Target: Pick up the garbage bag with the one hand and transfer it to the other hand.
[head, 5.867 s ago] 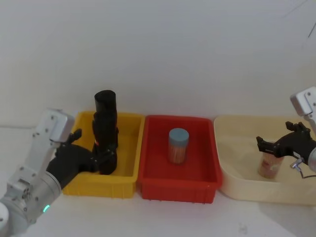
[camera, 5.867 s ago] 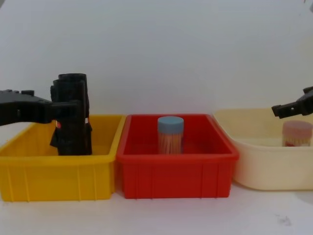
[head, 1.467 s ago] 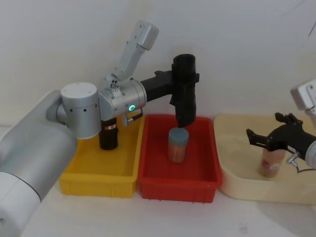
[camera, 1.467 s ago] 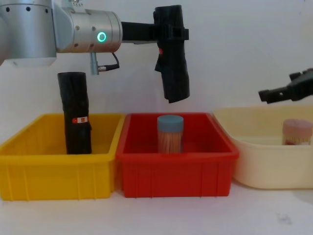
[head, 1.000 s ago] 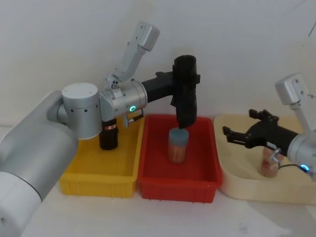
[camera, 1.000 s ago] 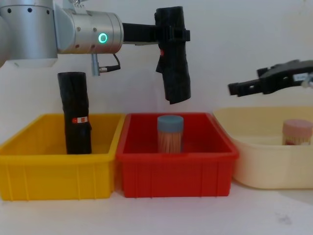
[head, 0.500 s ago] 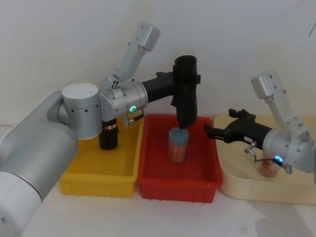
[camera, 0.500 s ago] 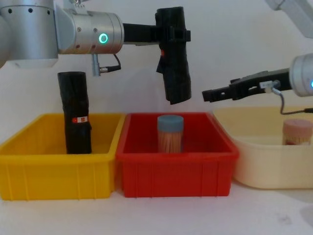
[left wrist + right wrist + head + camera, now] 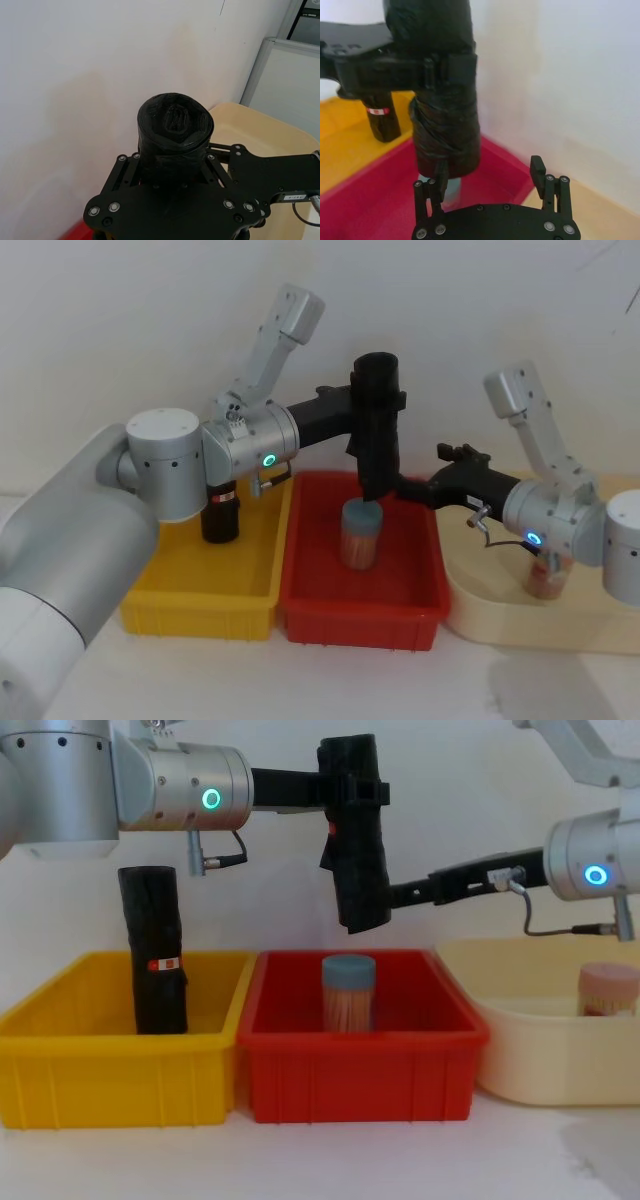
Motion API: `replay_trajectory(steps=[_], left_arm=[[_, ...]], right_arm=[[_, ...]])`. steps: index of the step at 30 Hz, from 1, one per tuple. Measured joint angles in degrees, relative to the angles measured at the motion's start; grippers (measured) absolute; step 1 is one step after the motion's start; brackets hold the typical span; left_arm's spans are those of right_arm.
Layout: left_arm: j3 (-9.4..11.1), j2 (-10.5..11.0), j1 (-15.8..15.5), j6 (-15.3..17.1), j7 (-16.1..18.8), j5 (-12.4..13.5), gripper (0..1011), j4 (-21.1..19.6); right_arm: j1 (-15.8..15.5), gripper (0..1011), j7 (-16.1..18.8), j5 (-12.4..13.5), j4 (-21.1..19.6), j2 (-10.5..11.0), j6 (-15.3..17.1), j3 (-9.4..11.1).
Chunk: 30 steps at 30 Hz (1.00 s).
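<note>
Second black roll (image 9: 155, 952) upright in yellow bin (image 9: 120, 1080), left gripper (image 9: 350, 790) clenched on garbage bag (image 9: 355, 840) held above red bin (image 9: 360, 1070), right gripper (image 9: 487, 187) with fingers parted beside bag's lower end, fingertips hidden behind bag in chest view, jar (image 9: 607, 992) in cream tub (image 9: 560, 1065) half hidden.

The garbage bag (image 9: 356, 840) is showing as black plastic film, wrinkled and faintly glossy (tightly rolled). The left end effector (image 9: 172, 192) is presenting matt black hard parts with small bright screw heads. The three bins, yellow (image 9: 110, 1065), red (image 9: 360, 1065) and cream (image 9: 545, 1060), are appearing as smooth moulded plastic.
</note>
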Motion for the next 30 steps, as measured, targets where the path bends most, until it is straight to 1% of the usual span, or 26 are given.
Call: replay_trajectory(steps=[5, 18, 24, 28, 29, 30], left_arm=[[0.0, 0.0, 0.0, 0.0, 0.0, 0.0, 364, 0.0], [0.0, 0.0, 0.0, 0.0, 0.0, 0.0, 364, 0.0], [0.0, 0.0, 0.0, 0.0, 0.0, 0.0, 364, 0.0], [0.0, 0.0, 0.0, 0.0, 0.0, 0.0, 364, 0.0], [0.0, 0.0, 0.0, 0.0, 0.0, 0.0, 364, 0.0], [0.0, 0.0, 0.0, 0.0, 0.0, 0.0, 364, 0.0]], right_arm=[[0.8, 1000, 1.5, 0.8, 0.3, -0.3, -0.1, -0.5], [1.7, 1000, 4.7, 2.0, -0.3, -0.2, 0.3, -2.1], [2.9, 1000, 5.4, 2.3, 1.7, -0.9, -0.1, -2.7], [4.1, 1000, 5.6, 2.4, 4.1, -1.8, -0.9, -3.1], [4.1, 1000, 5.6, 2.4, 4.1, -1.8, -0.9, -3.1], [4.8, 1000, 5.6, 2.5, 5.5, -2.4, -1.5, -3.4]])
